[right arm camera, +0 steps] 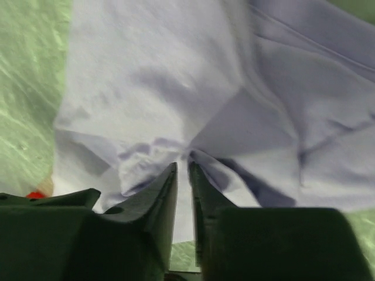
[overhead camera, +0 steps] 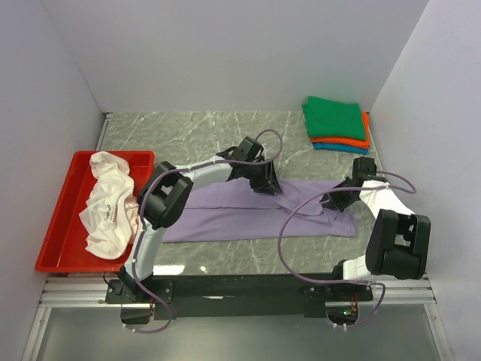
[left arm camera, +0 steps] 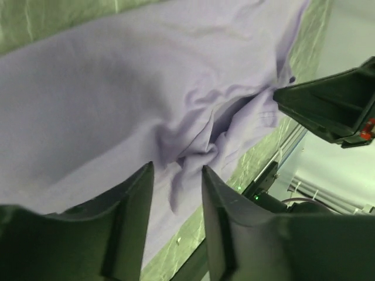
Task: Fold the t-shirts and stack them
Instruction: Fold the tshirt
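Observation:
The lavender t-shirt lies spread across the middle of the table, with a fold rumpled toward its right end. My left gripper is over its upper middle; in the left wrist view the jaws stand apart with a bunched ridge of lavender cloth just ahead of the tips. My right gripper is at the shirt's right part; in the right wrist view the jaws are slightly apart just over the lavender cloth, creases fanning from the tips. The white t-shirt lies crumpled in the tray. The folded green t-shirt tops the orange and teal blue ones.
The red tray stands at the table's left edge. The folded stack sits in the back right corner by the right wall. White walls close in the left, back and right sides. The table's front edge carries the arm bases.

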